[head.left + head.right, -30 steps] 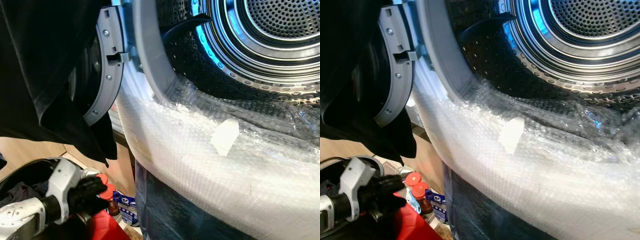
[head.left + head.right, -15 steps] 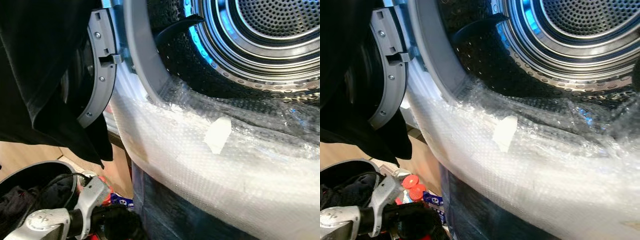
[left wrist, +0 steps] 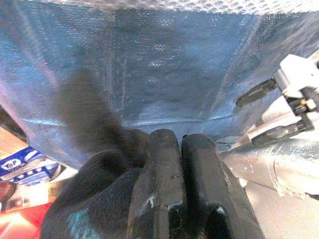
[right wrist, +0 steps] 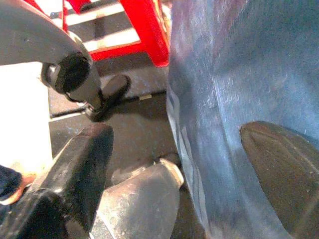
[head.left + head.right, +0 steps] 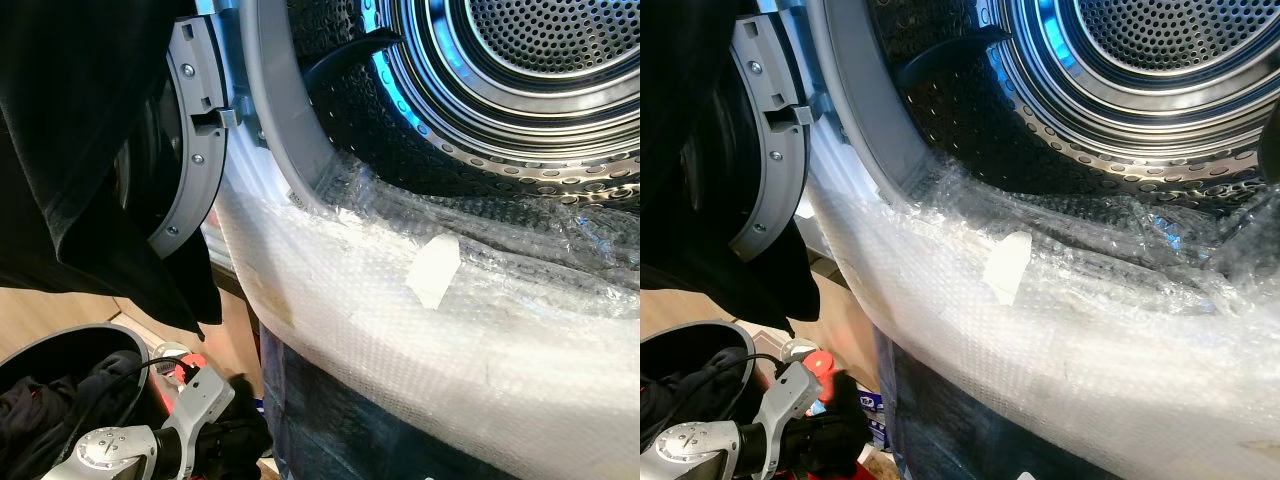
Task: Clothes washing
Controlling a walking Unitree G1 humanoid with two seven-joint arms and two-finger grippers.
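Left gripper low beside the washer, clenched on a dark garment.

Nearest, the left gripper (image 3: pixel 182 184) pinches black cloth (image 3: pixel 94 199) beside the grey laundry basket (image 5: pixel 60 345); the right gripper (image 4: pixel 174 164) hangs splayed, empty. Beyond lie the bubble-wrapped door sill (image 5: pixel 400 330), then the perforated drum (image 5: pixel 520 70) — apparently empty. Risk: the trailing cloth may snag on the wrap's loose edge — or slip from a shallow pinch during the lift.

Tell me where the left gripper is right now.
The left gripper is low on the robot's left, shut on dark cloth, between the grey laundry basket and the washer's blue-wrapped front.
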